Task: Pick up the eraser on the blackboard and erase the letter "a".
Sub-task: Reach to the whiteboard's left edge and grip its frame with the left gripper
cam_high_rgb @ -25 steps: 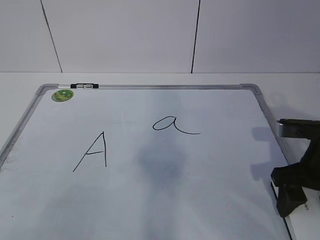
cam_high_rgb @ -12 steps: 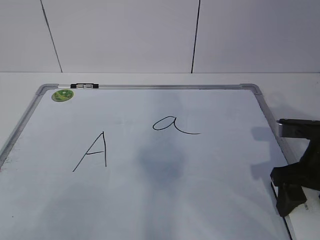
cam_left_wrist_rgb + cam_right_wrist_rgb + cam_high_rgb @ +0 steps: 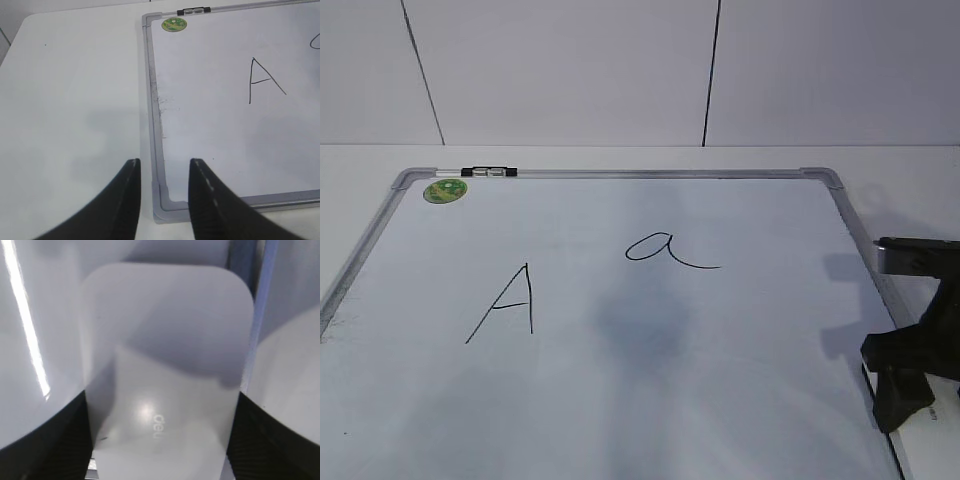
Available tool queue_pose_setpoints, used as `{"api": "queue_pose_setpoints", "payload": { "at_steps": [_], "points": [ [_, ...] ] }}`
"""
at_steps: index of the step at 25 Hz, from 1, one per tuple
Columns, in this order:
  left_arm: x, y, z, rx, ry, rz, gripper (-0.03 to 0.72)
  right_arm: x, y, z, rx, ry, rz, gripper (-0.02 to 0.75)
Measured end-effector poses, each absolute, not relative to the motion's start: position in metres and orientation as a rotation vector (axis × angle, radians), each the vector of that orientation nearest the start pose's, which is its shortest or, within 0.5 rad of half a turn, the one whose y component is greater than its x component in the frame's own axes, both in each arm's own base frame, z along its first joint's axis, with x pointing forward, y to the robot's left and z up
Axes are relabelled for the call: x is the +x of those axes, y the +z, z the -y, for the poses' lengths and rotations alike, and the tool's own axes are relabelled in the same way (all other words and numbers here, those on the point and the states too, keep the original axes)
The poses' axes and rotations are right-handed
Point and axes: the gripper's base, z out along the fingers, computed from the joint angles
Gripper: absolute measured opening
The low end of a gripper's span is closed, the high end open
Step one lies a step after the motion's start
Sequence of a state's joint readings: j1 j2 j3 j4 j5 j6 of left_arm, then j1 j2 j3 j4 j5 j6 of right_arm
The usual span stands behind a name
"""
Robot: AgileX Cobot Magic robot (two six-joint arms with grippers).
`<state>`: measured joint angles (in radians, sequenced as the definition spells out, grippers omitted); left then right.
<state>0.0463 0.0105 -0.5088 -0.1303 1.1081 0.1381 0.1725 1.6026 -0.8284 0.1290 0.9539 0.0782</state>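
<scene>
The white eraser (image 3: 165,350), with small grey lettering, fills the right wrist view. My right gripper (image 3: 160,440) has a black finger pressed against each of its long sides. In the exterior view the right gripper (image 3: 905,385) sits low at the right edge of the blackboard (image 3: 620,174) and hides almost all of the eraser. The letter "a" (image 3: 655,247) is at the board's upper middle, well left of and beyond that gripper. My left gripper (image 3: 164,167) is open and empty above the board's near left corner (image 3: 167,205).
An uppercase "A" (image 3: 510,305) is drawn left of the "a" and also shows in the left wrist view (image 3: 262,80). A round green sticker (image 3: 445,191) and a black-and-silver clip (image 3: 488,172) sit at the far left corner. A white tabletop (image 3: 70,100) surrounds the board.
</scene>
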Motion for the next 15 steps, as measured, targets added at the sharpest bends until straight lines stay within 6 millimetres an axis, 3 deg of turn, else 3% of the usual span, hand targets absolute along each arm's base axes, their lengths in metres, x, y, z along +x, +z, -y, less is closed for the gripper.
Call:
{"api": "queue_pose_setpoints", "payload": {
  "at_steps": [15],
  "points": [
    [-0.0062,0.2765,0.0109,0.105,-0.045,-2.084,0.245,0.2448,0.1732,-0.0524,-0.027,0.151,-3.222,0.570]
  ]
}}
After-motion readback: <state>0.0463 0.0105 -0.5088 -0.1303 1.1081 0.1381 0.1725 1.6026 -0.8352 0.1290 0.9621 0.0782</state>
